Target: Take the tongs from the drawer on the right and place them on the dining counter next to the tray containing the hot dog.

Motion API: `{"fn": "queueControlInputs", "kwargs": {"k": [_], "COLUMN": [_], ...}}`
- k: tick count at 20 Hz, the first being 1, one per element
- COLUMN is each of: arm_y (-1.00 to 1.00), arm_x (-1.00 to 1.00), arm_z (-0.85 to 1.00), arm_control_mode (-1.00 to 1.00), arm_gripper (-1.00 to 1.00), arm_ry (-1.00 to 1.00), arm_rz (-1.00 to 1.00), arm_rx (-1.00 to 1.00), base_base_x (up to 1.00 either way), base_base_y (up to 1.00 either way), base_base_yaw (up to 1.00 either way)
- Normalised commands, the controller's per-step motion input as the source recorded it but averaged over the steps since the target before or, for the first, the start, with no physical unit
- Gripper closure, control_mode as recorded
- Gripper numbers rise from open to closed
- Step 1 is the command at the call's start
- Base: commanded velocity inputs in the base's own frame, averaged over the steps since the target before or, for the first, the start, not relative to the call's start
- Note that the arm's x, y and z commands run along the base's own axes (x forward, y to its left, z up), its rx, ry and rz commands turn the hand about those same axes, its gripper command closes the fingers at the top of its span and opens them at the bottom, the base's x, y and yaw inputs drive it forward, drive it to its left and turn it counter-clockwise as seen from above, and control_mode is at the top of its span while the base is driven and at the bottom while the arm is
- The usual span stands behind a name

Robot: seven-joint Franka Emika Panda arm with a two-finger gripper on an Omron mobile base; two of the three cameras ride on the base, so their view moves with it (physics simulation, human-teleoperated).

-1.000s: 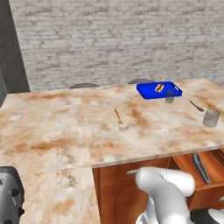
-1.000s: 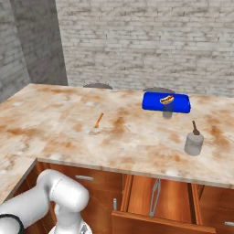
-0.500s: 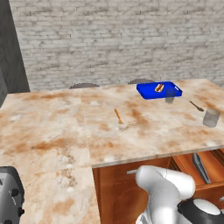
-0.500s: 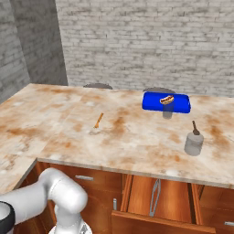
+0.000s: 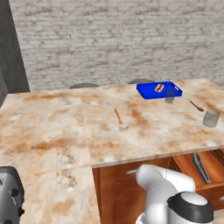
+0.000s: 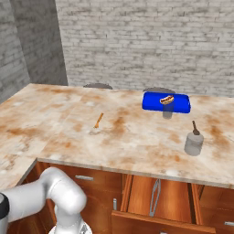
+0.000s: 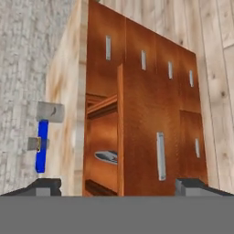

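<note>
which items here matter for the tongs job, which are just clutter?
Job:
- tongs, lying in the open drawer
- dining counter
- blue tray holding the hot dog
- end effector, open, nothing held

Clutter:
- orange stick
- brown-handled spoon
- two clear glasses
- toaster

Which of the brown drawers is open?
The wide drawer on the right, under the counter edge below the glass cup. It is pulled out and the grey tongs lie inside it. The drawers beside it are shut flat.
</note>
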Motion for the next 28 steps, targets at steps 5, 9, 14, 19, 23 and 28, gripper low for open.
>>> {"fn": "queueControlInputs", "kwargs": {"k": [5, 9, 14, 19, 23, 28], "arm_y": [0.00, 0.00, 0.00, 0.00, 0.00, 0.00], "arm_x": [0.00, 0.00, 0.08, 0.33, 0.22, 0.31], "arm_z": [0.45, 0.39, 0.20, 0.03, 0.00, 0.00], "arm_control_mode": [-1.00, -1.00, -1.00, -1.00, -1.00, -1.00], "arm_gripper": [-1.00, -1.00, -1.00, -1.00, -1.00, -1.00], "arm_ry": [0.21, 0.21, 0.14, 0.15, 0.15, 0.06], "arm_rz": [0.00, 0.00, 0.00, 0.01, 0.02, 0.00], "arm_rx": [0.00, 0.00, 0.00, 0.00, 0.00, 0.00], "base_base_x": [0.00, 0.00, 0.00, 0.00, 0.00, 0.00], "base_base_y": [0.00, 0.00, 0.00, 0.00, 0.00, 0.00], "base_base_yaw": [0.00, 0.00, 0.00, 0.00, 0.00, 0.00]}}
